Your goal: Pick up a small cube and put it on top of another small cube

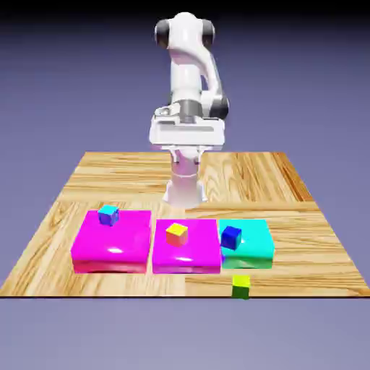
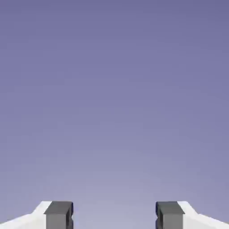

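Note:
The small cube (image 1: 241, 285), with a yellow-green top and darker green sides, sits alone on the wooden table (image 1: 311, 231) near its front edge, right of the middle. Another small cube (image 1: 109, 214), cyan-topped with blue-purple sides, rests on the back of the left magenta slab (image 1: 112, 246). My gripper (image 1: 186, 137) hangs high above the table's far side, well away from both cubes. In the hand view the gripper (image 2: 114, 215) is open: its grey fingertips (image 2: 58, 214) stand wide apart, with only the plain backdrop between them.
A middle magenta slab (image 1: 195, 253) carries a yellow-topped orange cube (image 1: 176, 234). To its right a teal slab (image 1: 254, 242) carries a dark-blue cube (image 1: 230, 237). The three slabs stand in a row across the table's front half.

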